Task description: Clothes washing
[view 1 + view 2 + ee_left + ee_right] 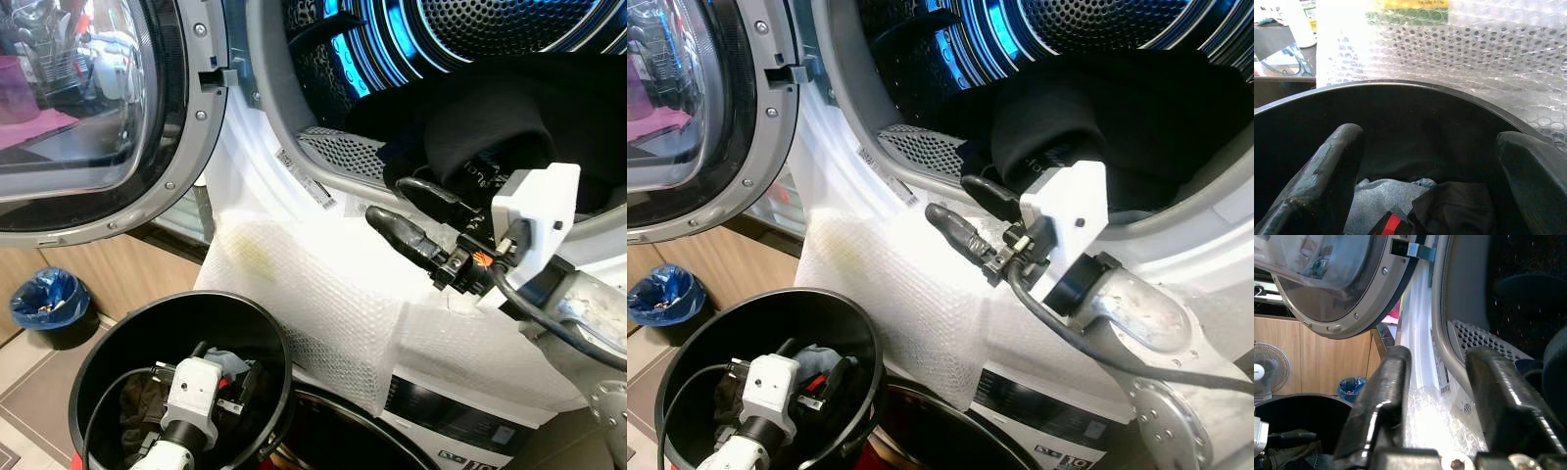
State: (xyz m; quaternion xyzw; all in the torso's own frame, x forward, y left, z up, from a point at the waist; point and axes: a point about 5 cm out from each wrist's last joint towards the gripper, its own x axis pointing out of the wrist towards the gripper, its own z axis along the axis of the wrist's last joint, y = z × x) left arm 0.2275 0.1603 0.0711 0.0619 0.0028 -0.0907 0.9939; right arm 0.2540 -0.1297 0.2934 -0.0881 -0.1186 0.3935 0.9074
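Before the robot, the washing machine's round door (88, 117) stands swung open to the left, and the drum (470, 39) glows blue inside its perforated wall. Dark clothes (490, 127) are piled in the drum, heaped up to the lower lip of the opening. A sheet of bubble wrap (313, 294) hangs over the machine's white front beneath the opening. The right gripper (397, 201) is held at the drum's lower rim, just beside the dark pile; its two black fingers stand apart with nothing between them, and the right wrist view shows the gap between them plainly. Lower and to the left, a black bucket (98, 362) stands in front of the machine, touching or nearly touching the bubble wrap. The left gripper (1425, 161) reaches down into the bucket, its fingers spread wide and empty above the garments lying at the bottom: a grey cloth (1376, 196), a dark piece (1454, 205) and a bit of red (1391, 223). A blue-lined bin (47, 304) sits on the floor by the wooden cabinet (127, 274) to the left.
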